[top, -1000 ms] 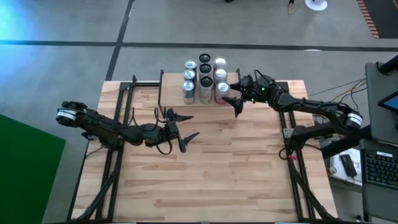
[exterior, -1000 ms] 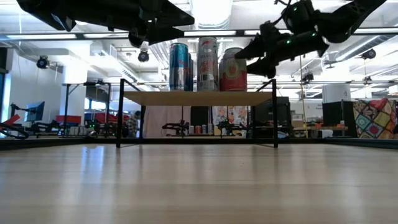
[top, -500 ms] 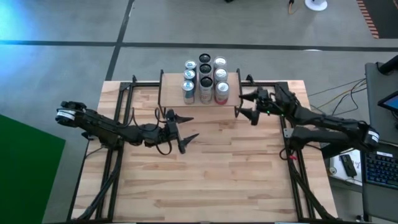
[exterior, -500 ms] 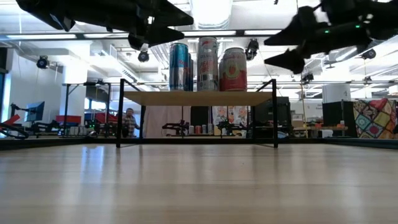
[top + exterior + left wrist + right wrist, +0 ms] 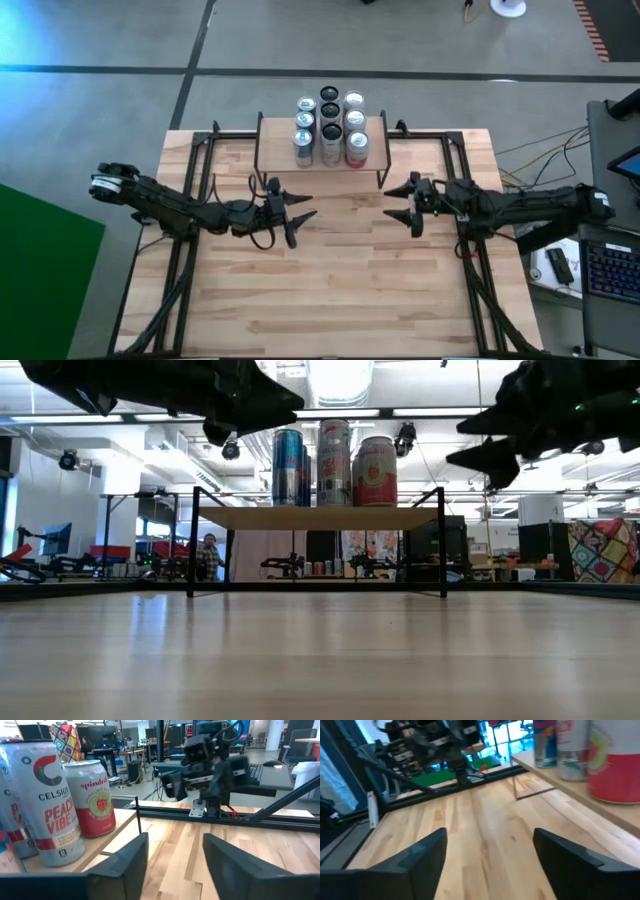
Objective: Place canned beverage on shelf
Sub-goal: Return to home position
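The right tool (image 5: 400, 204) is held wide open above the table (image 5: 330, 290), and nothing is gripped in it. It is kept in front of the shelf (image 5: 273, 140), near its right end but apart from it. The left tool (image 5: 302, 213) is only about half open and empty, facing the right one across the table's middle. Nine cans (image 5: 329, 124) are set on the shelf in three rows. The pink-white can (image 5: 357, 148) is placed at the front right of the group. In the low view only three cans are seen clearly, and the rest are mostly hidden behind them. Both arms are cut off there by the top edge.
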Controlling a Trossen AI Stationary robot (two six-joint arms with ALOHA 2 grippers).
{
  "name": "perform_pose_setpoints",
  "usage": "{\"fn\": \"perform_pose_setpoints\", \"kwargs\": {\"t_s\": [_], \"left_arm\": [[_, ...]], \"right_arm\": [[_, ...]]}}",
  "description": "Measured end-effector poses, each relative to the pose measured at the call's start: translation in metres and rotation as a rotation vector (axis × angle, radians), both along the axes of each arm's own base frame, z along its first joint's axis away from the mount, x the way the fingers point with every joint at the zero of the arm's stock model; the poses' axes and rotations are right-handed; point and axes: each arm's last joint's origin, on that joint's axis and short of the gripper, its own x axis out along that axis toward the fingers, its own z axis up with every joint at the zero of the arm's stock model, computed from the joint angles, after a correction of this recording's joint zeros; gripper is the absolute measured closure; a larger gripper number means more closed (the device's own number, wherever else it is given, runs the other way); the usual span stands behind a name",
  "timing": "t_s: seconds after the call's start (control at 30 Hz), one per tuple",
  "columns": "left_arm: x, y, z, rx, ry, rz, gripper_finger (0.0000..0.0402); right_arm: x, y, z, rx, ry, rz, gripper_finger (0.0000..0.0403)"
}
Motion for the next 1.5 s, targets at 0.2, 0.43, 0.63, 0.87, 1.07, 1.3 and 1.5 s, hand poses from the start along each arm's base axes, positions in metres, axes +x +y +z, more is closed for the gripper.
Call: {"fn": "perform_pose_setpoints", "kwargs": {"t_s": [0.2, 0.43, 0.63, 0.87, 1.07, 1.3, 1.5], "left_arm": [[-0.008, 0.001, -0.005, -0.004, -0.056, -0.001, 0.0298], [-0.032, 0.002, -0.012, -0.002, -0.085, -0.014, 0.0366], [-0.063, 0.006, -0.034, -0.015, -0.169, -0.022, 0.0394], [-0.091, 0.009, -0.055, -0.041, -0.217, -0.12, 0.0401], [-0.105, 0.012, -0.067, -0.054, -0.21, -0.133, 0.04], [-0.111, 0.013, -0.069, -0.033, -0.223, -0.136, 0.04], [-0.112, 0.013, -0.067, -0.001, -0.234, -0.134, 0.04]], "right_arm": [[-0.002, 0.026, 0.012, -0.027, -0.043, 0.048, 0.0178], [-0.015, 0.042, 0.029, -0.097, -0.016, 0.06, 0.0228], [-0.036, 0.039, 0.039, -0.096, -0.089, 0.048, 0.0253], [-0.051, 0.035, 0.039, -0.084, -0.145, 0.043, 0.0265], [-0.052, 0.034, 0.028, -0.088, -0.132, 0.026, 0.0288], [-0.055, 0.033, 0.019, -0.088, -0.132, -0.001, 0.0301], [-0.062, 0.031, 0.02, -0.095, -0.166, -0.002, 0.0312]]}}
